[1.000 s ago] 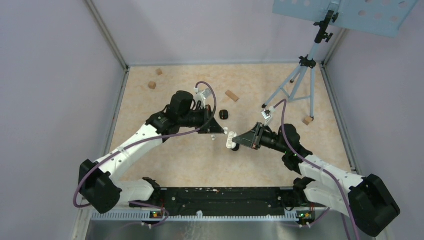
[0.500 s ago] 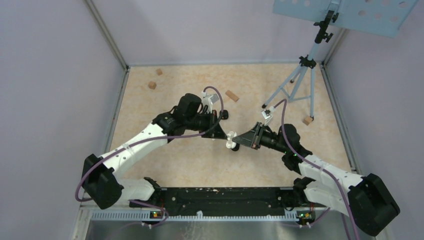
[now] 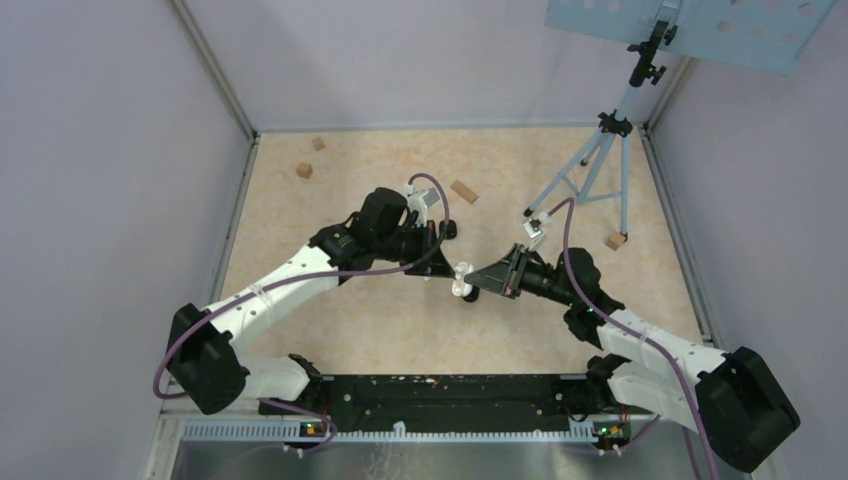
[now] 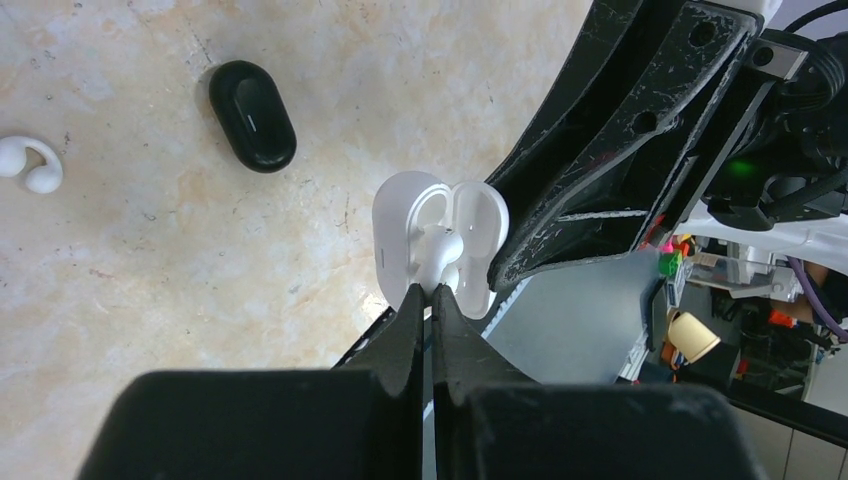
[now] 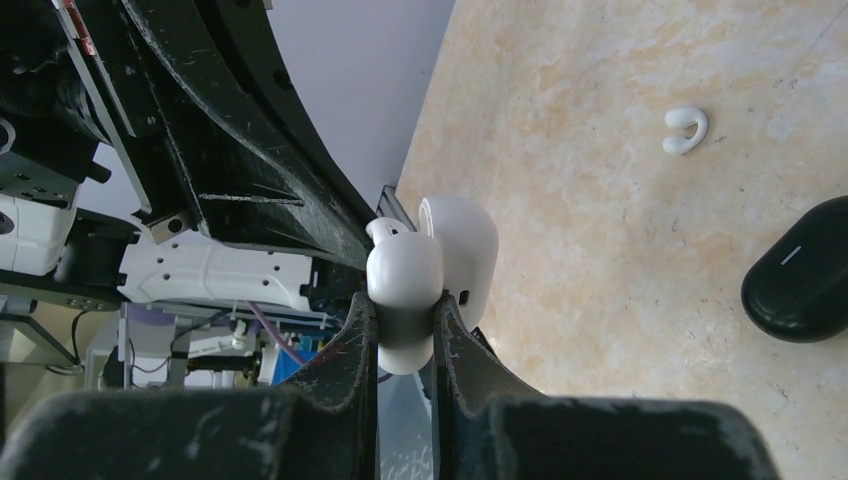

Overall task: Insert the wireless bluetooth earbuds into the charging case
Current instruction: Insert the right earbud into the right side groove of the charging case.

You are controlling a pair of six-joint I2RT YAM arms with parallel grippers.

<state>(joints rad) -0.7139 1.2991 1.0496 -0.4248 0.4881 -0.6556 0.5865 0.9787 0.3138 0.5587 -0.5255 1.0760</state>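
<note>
Top view. Beige marbled tabletop (image 3: 380, 320), enclosed by plain lilac-grey walls (image 3: 100, 150).
Four tan wooden blocks on it:
- small cube (image 3: 319, 143) and second cube (image 3: 304, 170), near each other, 10 o'clock of table centre;
- oblong block (image 3: 463, 191), 12 o'clock, lying askew;
- fourth block (image 3: 615, 241), 3 o'clock, just beside one foot of a pale-blue metal tripod stand (image 3: 600, 150).

Tripod at 2 o'clock, carrying a pale-blue perforated plate (image 3: 690, 25).

The charging case (image 4: 395, 235) is smooth, glossy white plastic; the earbud (image 4: 437, 250) in it and the loose earbud (image 4: 30, 165) look the same; the black case (image 4: 252, 115) is smooth with a soft sheen; the fingers (image 4: 600, 150) of the right gripper (image 5: 405, 305) are black plastic, scuffed and scratched; the table (image 4: 150, 260) is matt, mottled beige; the blocks (image 3: 463, 191) are bare wood.
</note>
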